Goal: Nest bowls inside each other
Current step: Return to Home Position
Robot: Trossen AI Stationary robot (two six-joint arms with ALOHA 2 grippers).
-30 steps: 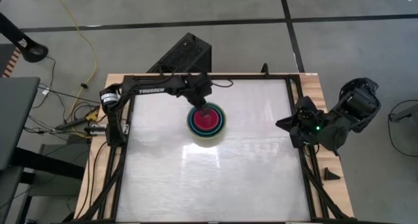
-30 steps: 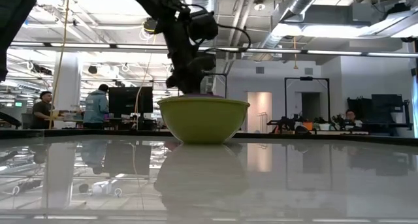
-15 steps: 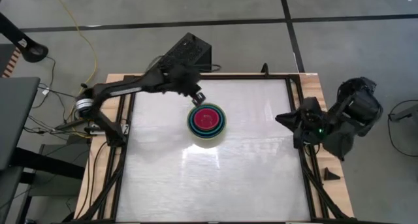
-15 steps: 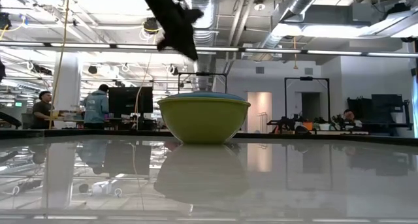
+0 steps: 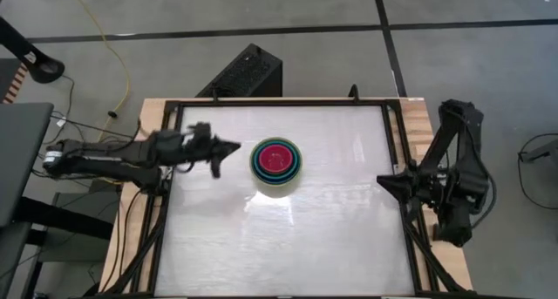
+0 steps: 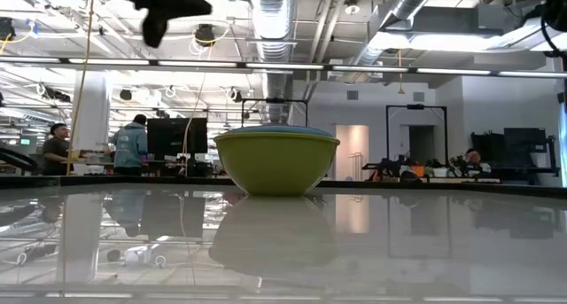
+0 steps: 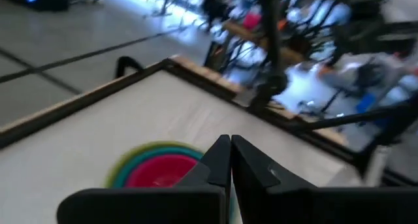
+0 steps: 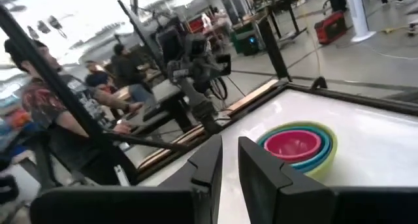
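Note:
The bowls stand nested in one stack (image 5: 277, 164) at the table's middle, toward the far edge. A magenta-pink bowl (image 7: 160, 172) is innermost, with teal and light blue rims around it, and the olive-green bowl (image 6: 276, 162) is outermost, resting on the table by its base. My left gripper (image 5: 232, 147) hangs level and shut to the left of the stack, clear of it, pointing at it. My right gripper (image 5: 381, 180) waits at the table's right edge, pointing level at the stack (image 8: 297, 145). A narrow gap shows between its fingers (image 8: 230, 149), with nothing in it.
A black frame rail (image 5: 279, 102) runs round the table. A black box (image 5: 248, 72) sits on the floor beyond the far edge. A small black wedge (image 5: 442, 233) lies on the right wooden margin. People stand in the room behind (image 6: 131, 144).
My left gripper has risen from over the bowl stack and drawn back toward the table's left edge, tipping from pointing down to level. My right arm has folded lower at the right edge and turned. The bowls have stayed put.

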